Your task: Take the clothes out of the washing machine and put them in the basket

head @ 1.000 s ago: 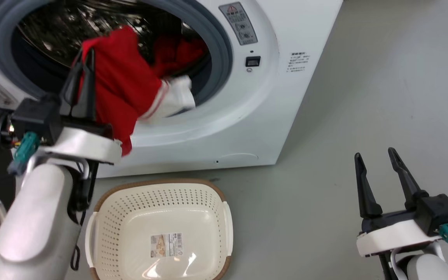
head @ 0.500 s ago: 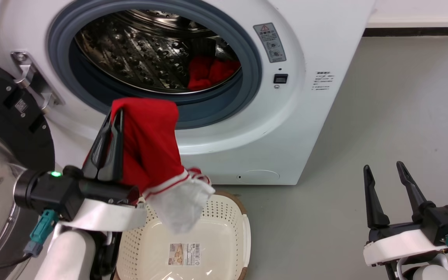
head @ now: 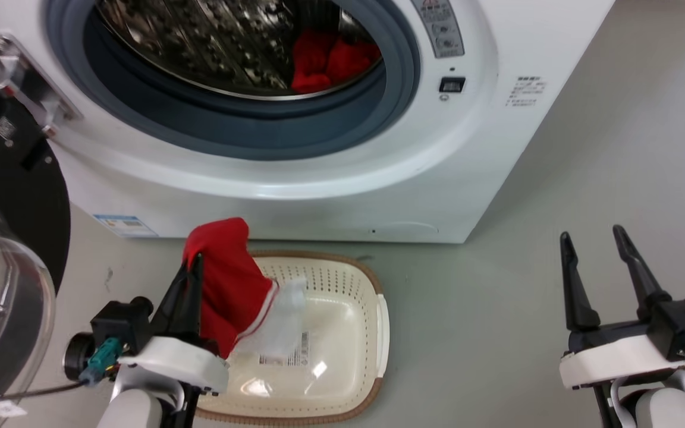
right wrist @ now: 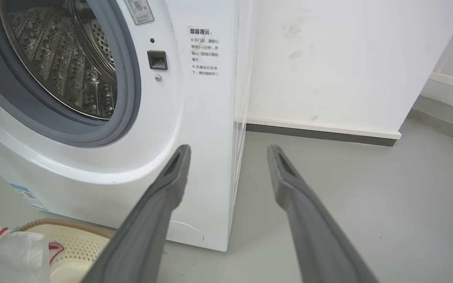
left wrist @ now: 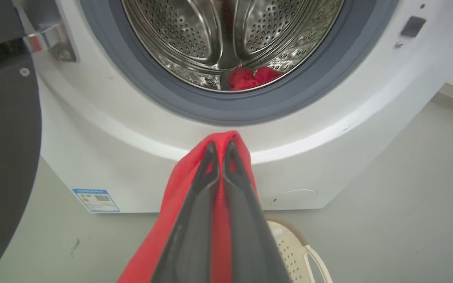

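My left gripper (head: 195, 264) is shut on a red garment (head: 228, 285) with a white-striped edge and a white end that hangs down into the cream basket (head: 372, 309) on the floor. In the left wrist view the same fingers (left wrist: 210, 157) pinch the red garment (left wrist: 179, 181) below the porthole. More red clothes (head: 330, 59) lie inside the steel drum of the white washing machine (head: 467, 160); they show also as red clothes (left wrist: 252, 77) in the left wrist view. My right gripper (head: 592, 238) stands open over bare floor at the right, holding nothing.
The black-framed glass door (head: 3, 261) hangs open at the left, close to my left arm. Grey floor (head: 586, 148) spreads to the right of the machine. A white wall with a dark skirting (right wrist: 321, 131) runs behind.
My left gripper has carried the red garment down from the porthole to just over the basket's left side. The head view has shifted. The right gripper has stayed open in place.
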You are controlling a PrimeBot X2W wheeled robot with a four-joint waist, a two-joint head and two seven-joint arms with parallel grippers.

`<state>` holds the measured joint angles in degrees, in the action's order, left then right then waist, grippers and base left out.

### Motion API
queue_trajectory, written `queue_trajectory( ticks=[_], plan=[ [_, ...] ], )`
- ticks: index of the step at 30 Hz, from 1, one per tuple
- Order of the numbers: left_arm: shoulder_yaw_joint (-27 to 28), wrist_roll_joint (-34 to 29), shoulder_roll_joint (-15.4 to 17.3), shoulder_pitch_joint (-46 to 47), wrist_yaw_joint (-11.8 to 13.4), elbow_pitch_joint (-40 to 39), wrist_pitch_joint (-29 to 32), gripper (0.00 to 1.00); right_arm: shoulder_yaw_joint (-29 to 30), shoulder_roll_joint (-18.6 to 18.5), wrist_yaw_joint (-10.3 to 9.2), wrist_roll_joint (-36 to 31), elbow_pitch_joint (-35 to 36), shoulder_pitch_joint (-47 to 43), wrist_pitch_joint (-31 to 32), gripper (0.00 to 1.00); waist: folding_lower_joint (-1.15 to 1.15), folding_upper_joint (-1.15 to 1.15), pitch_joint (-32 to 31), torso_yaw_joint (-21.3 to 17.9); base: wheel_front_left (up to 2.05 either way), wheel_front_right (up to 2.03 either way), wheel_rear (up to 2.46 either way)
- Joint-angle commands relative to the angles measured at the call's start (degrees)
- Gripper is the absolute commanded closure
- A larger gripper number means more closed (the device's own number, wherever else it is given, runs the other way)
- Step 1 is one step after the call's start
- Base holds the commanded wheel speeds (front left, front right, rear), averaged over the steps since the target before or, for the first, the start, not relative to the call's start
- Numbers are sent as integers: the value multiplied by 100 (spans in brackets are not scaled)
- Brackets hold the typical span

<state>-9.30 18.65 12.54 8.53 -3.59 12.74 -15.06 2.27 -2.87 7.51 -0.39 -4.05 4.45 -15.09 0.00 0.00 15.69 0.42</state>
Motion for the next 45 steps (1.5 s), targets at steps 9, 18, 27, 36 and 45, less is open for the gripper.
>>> queue_trajectory(
  ticks=[9, 18, 27, 36, 45],
  plan=[
    [528, -291, -327, 1143, -308, 2077, -16, 100, 94, 0, -4, -276, 285, 373, -12, 0, 0, 0, 1232, -168, 0, 0, 0],
    [742, -519, -384, 2020, -371, 3447, -16, 100, 96, -3, -5, -39, 449, 642, -12, 0, 0, 0, 2206, -286, 0, 0, 0],
    [755, -702, -289, 2742, -381, 4052, -16, 100, 30, 0, -4, 235, 764, 870, -11, 0, 0, 0, 3075, -419, 0, 0, 0],
    [576, -729, -310, 3300, -388, 4644, -16, 100, 147, 1, -4, 285, 927, 916, -12, 0, 0, 0, 3548, -441, 0, 0, 0],
    [606, -780, -328, 3211, -351, 4822, -16, 0, 66, 0, -5, 282, 783, 977, -12, 0, 0, 0, 3219, -453, 0, 0, 0]
  ],
)
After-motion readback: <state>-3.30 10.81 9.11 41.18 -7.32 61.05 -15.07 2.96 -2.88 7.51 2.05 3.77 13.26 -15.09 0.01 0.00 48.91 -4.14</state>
